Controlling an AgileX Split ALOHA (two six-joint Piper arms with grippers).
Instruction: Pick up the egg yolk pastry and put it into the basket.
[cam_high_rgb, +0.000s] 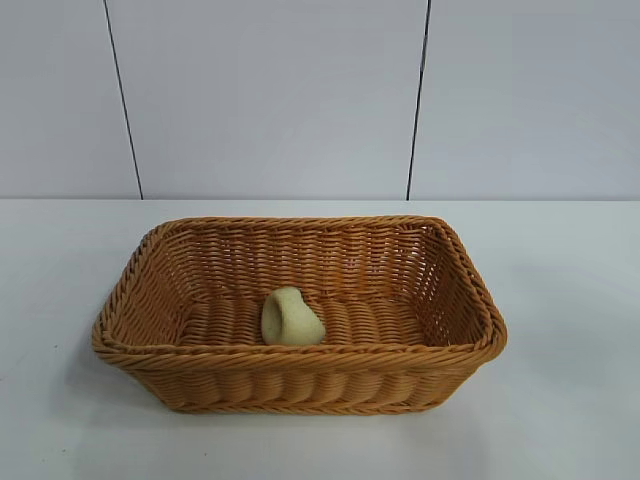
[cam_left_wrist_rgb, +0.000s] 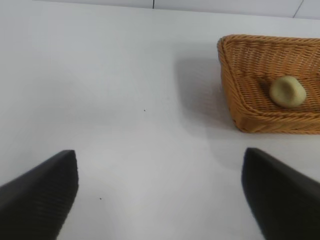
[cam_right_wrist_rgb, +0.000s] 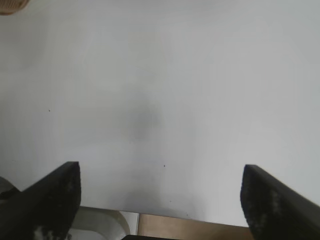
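The egg yolk pastry, a small pale yellow-green lump, lies inside the tan wicker basket near its front wall; the left wrist view shows the egg yolk pastry in the basket as well. Neither arm shows in the exterior view. My left gripper is open over bare white table, well away from the basket, with nothing between its fingers. My right gripper is open too, empty, above the table near its edge.
The basket stands in the middle of a white table with a pale panelled wall behind. In the right wrist view the table's edge shows, and a corner of the basket sits far off.
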